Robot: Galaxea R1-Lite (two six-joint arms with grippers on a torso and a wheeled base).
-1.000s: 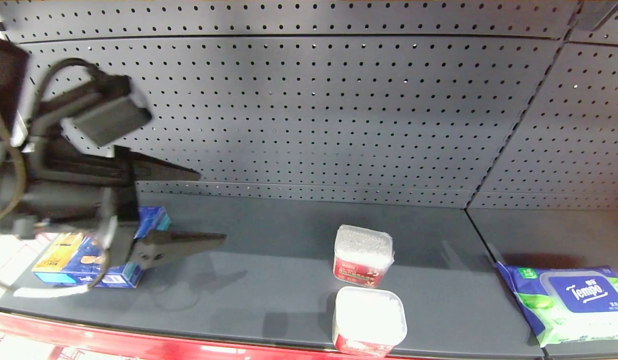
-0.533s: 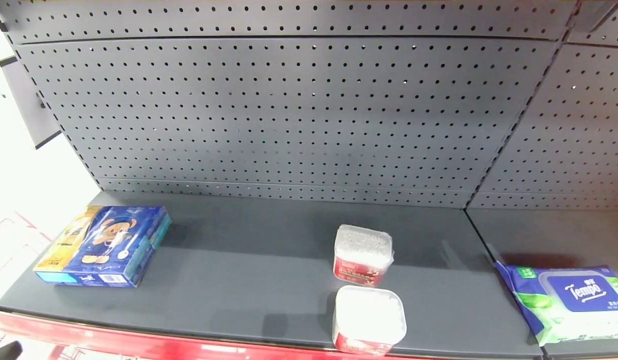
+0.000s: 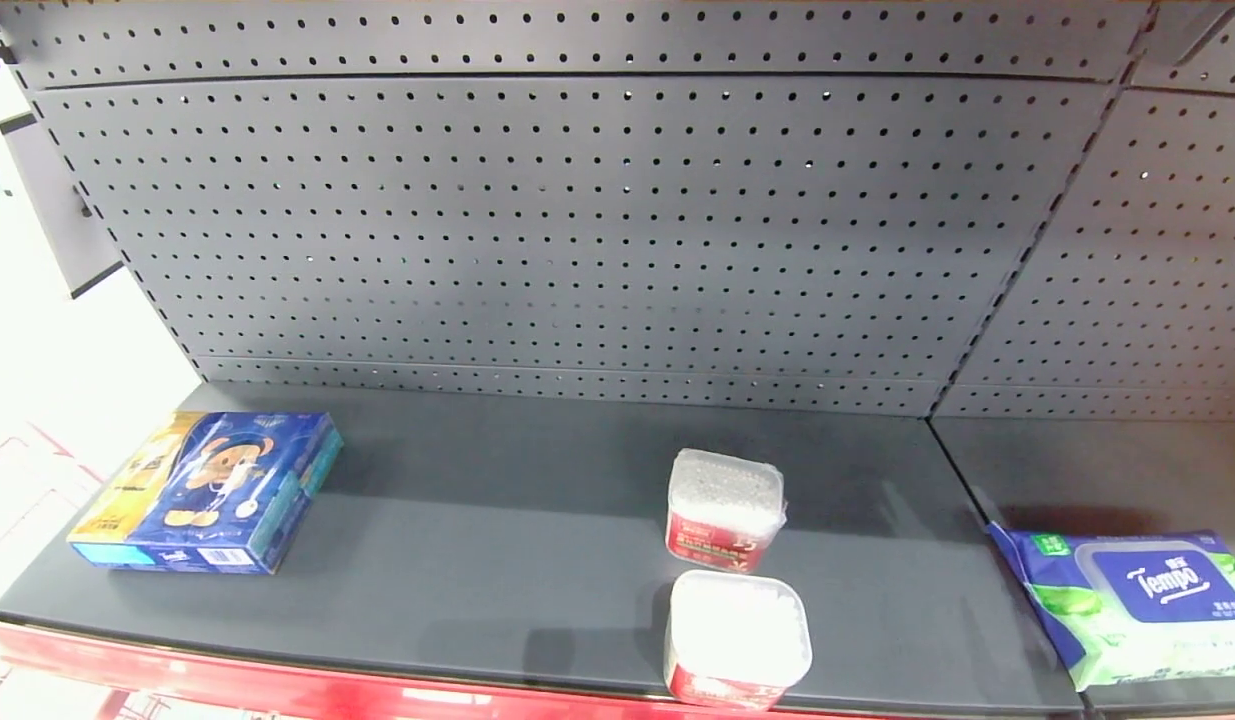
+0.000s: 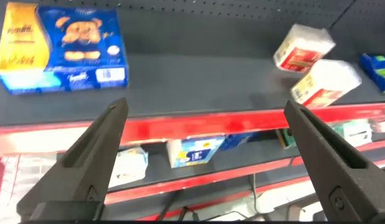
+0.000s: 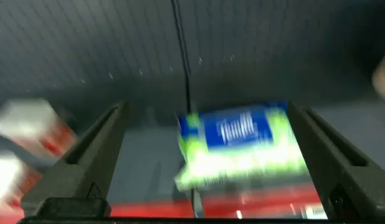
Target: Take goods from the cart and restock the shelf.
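Observation:
On the dark grey shelf (image 3: 497, 540) a blue box with a bear picture (image 3: 209, 492) lies flat at the left end. Two clear tubs of cotton swabs with red labels (image 3: 725, 510) (image 3: 737, 640) stand mid-shelf, one behind the other. A blue and green wet-wipes pack (image 3: 1142, 605) lies on the neighbouring shelf section at the right. My left gripper (image 4: 205, 118) is open and empty, held in front of the red shelf edge (image 4: 199, 124), with the blue box (image 4: 58, 46) and the tubs (image 4: 317, 62) beyond. My right gripper (image 5: 205, 124) is open, facing the wipes pack (image 5: 242, 146).
A perforated grey back panel (image 3: 577, 220) rises behind the shelf. A vertical divider post (image 3: 1027, 260) separates the two shelf sections. Lower shelves with boxed goods (image 4: 195, 149) show beneath the red edge. Free shelf room lies between the blue box and the tubs.
My left arm, which stood over the blue box at the shelf's left end a second ago, has drawn back out of the head view. The box stays on the shelf.

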